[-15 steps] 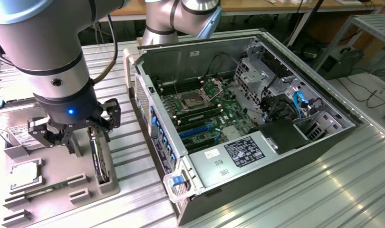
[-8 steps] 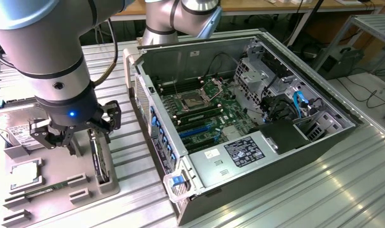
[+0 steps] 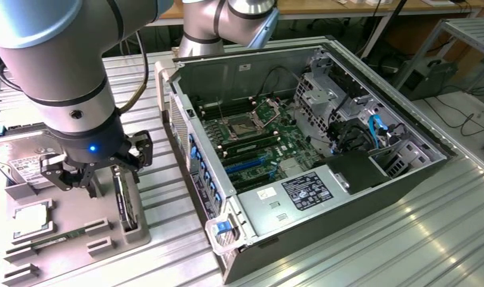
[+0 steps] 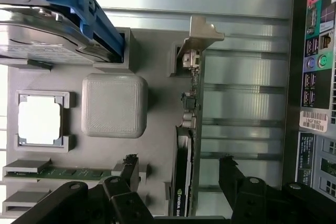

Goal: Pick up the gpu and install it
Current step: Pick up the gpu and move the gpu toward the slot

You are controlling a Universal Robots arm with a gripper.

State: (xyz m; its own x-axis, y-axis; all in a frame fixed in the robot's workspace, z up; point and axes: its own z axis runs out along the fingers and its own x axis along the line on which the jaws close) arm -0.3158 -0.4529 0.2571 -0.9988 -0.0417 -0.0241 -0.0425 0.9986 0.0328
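Claw (image 4: 177,161) hangs released, a finger on each side of the gpu (image 4: 188,129), which stands on edge in the grey tray (image 4: 157,77) at the exterior view's left. Gripping well means squaring to the card's faces, centred, clear of its bracket (image 4: 202,32).

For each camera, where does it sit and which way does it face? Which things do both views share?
Exterior view: off the arm, raised, looking down at the open computer case and gray tray; the arm and claw show.
Wrist view: on the wrist, looking down past the open claw onto the gpu, standing on edge in the tray.
Shared: claw, gpu, tray, hard drive.
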